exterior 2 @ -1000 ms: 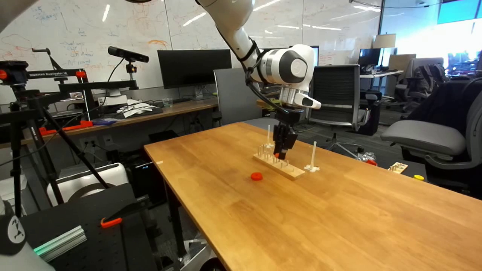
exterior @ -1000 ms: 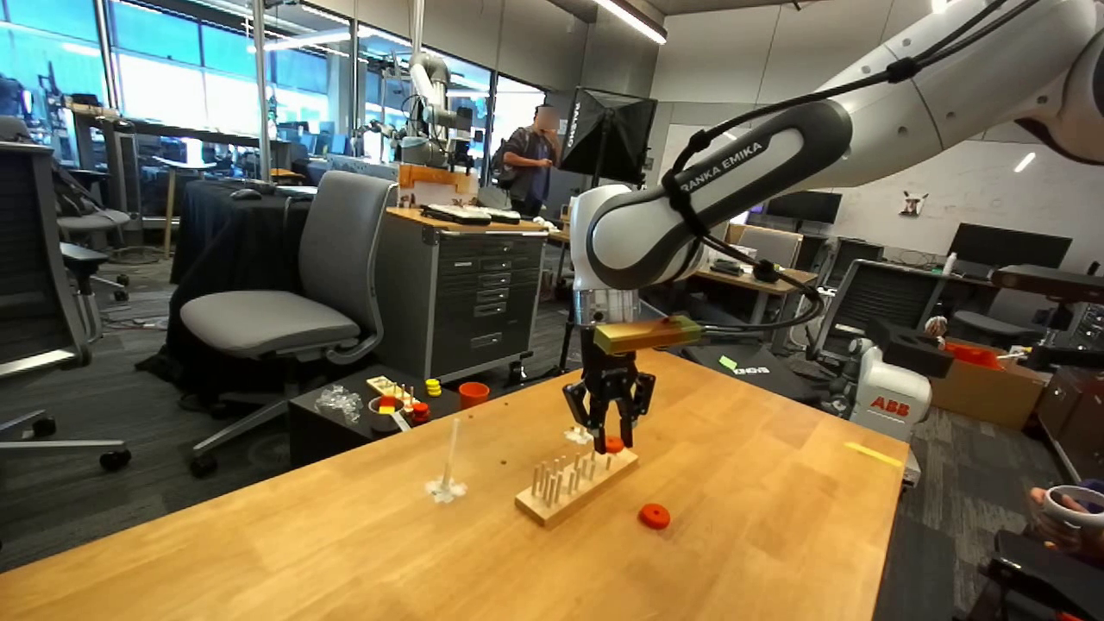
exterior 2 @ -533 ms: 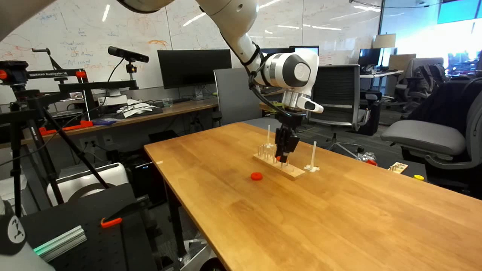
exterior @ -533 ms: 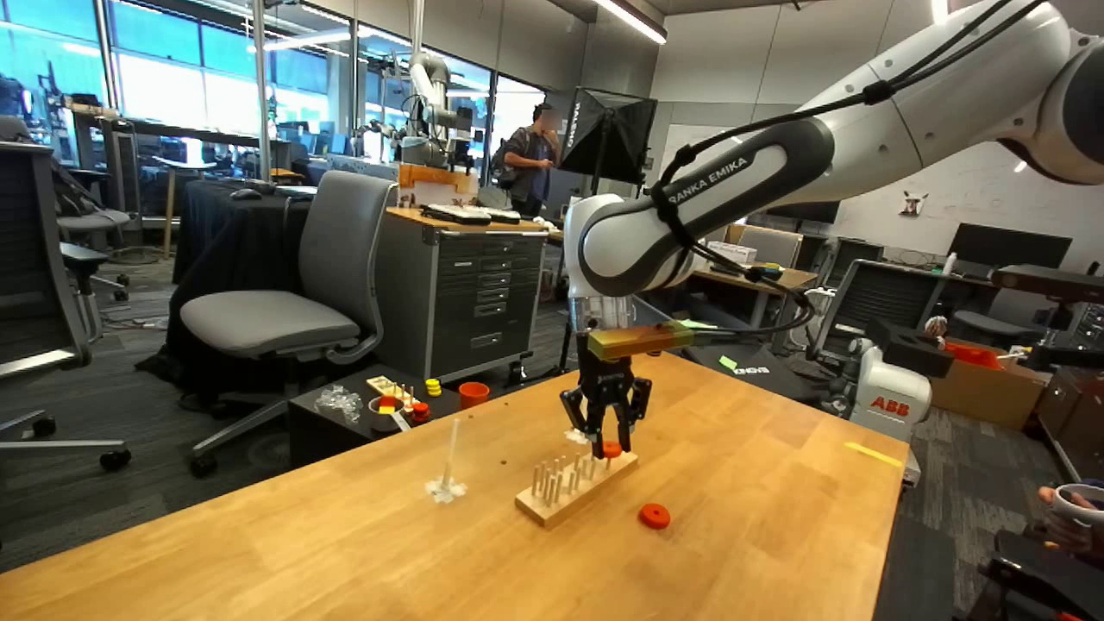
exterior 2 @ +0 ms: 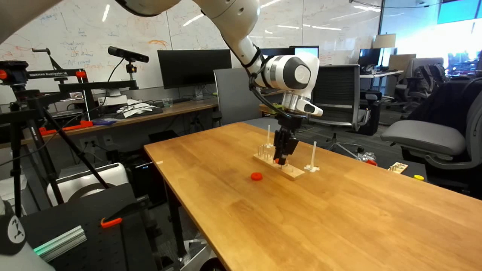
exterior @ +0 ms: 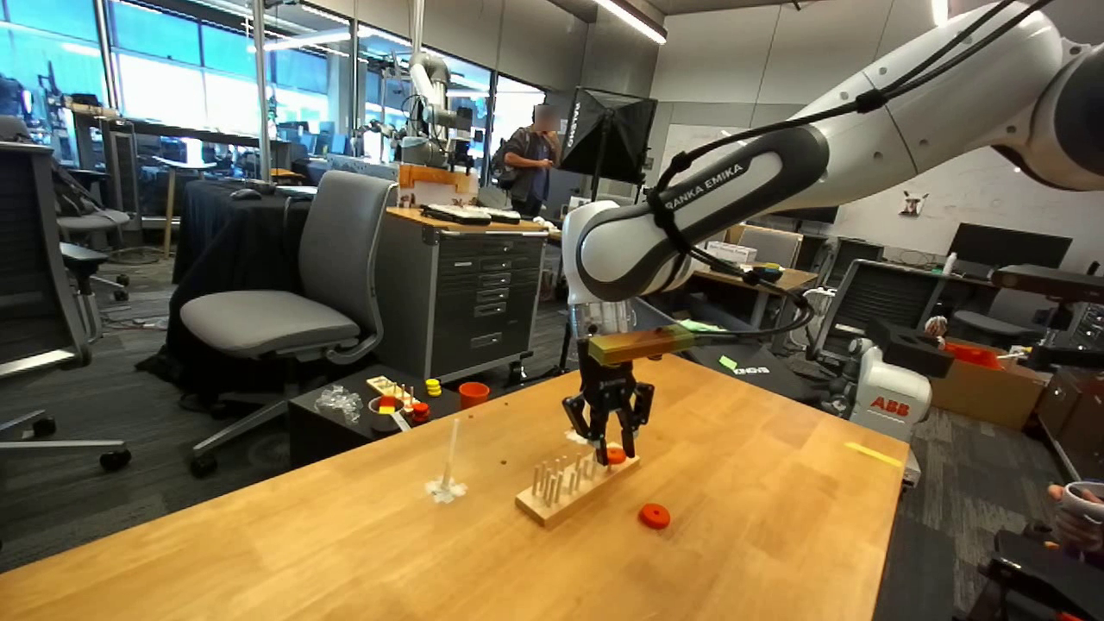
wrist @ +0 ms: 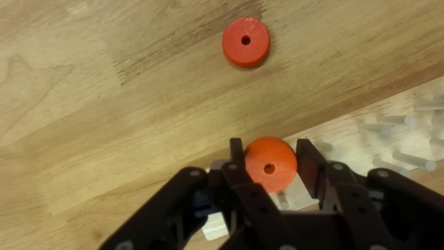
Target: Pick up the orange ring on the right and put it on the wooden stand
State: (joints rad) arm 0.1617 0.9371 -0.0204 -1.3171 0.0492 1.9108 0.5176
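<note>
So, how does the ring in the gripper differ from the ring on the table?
The held ring is clamped in the gripper; the loose ring lies on the table. The held ring is over the wooden stand; the loose ring is apart from it. Both are round, with a central hole.

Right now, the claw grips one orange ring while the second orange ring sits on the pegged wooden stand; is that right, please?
Not quite: the second orange ring lies flat on the wooden table, apart from the pegged wooden stand, as the wrist view shows. The claw does grip the other orange ring.
</note>
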